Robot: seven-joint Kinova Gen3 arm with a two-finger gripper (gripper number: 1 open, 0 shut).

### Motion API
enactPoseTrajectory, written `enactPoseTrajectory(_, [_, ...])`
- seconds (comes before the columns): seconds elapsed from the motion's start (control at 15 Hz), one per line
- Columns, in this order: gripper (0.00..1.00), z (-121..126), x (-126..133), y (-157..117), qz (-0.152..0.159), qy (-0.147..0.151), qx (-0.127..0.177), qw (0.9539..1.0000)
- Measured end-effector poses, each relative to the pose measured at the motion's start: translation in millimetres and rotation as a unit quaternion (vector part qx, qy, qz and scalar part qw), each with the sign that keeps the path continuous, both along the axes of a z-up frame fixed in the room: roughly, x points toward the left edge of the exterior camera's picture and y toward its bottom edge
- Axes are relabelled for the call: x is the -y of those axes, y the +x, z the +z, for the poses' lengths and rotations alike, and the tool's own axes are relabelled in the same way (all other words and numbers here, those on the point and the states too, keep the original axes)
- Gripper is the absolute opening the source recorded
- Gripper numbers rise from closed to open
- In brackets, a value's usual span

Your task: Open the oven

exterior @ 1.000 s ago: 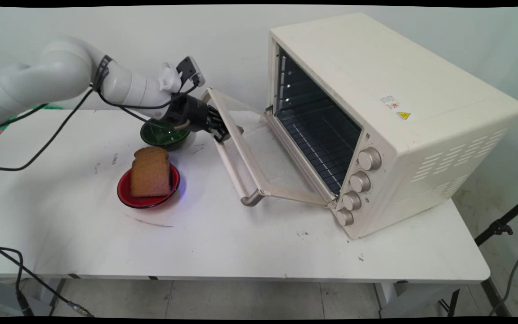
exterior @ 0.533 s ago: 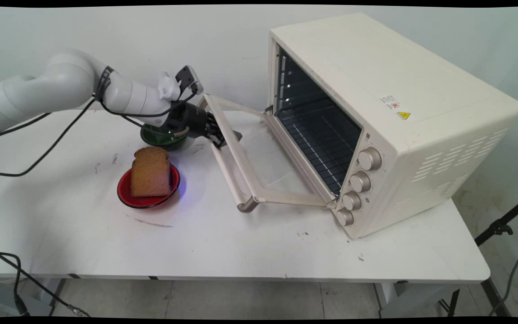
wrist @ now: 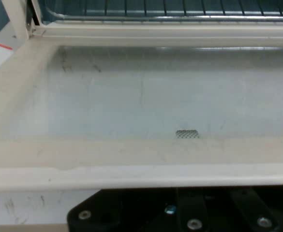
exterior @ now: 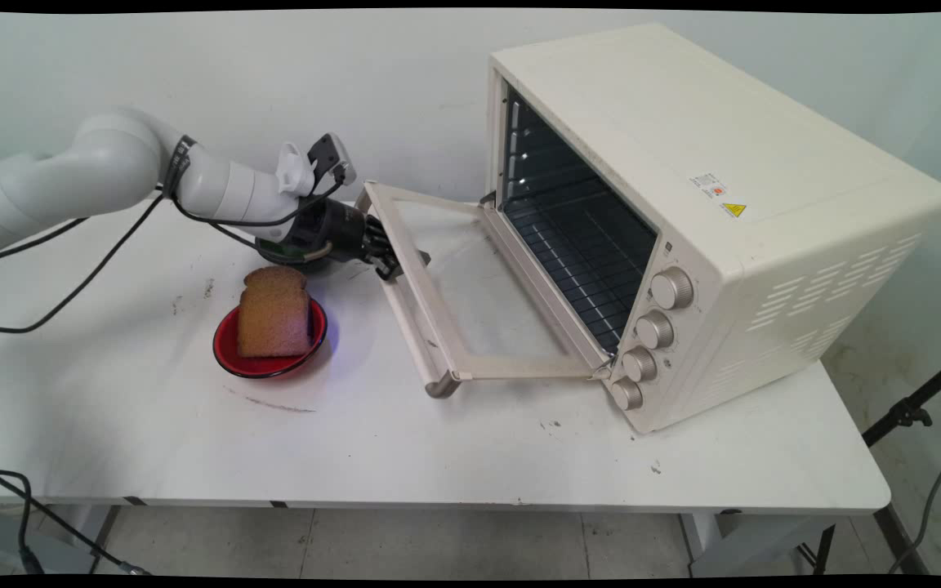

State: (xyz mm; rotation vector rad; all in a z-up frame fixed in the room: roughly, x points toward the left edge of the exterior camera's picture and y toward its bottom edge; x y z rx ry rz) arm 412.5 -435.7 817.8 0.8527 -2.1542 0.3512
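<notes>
While your gripper (exterior: 391,263) sits at the oven door (exterior: 470,318) handle (exterior: 405,302), fingers hidden, grip unknown | door: stiff, hinged, glass, fragile | hold handle mid-bar.

Oven (exterior: 707,163): matt cream painted metal; door (exterior: 470,302) pane clear glass, wire rack (exterior: 581,261) shiny. Red plate (exterior: 229,353) glossy, perhaps plastic. Bread (exterior: 274,314) rough.
</notes>
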Motion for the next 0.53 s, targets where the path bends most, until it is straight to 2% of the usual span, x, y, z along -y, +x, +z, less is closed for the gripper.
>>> enactPoseTrajectory(0.53, [0.00, -4.7, -11.1, 17.9, -0.024, -0.004, 0.005, 0.9997])
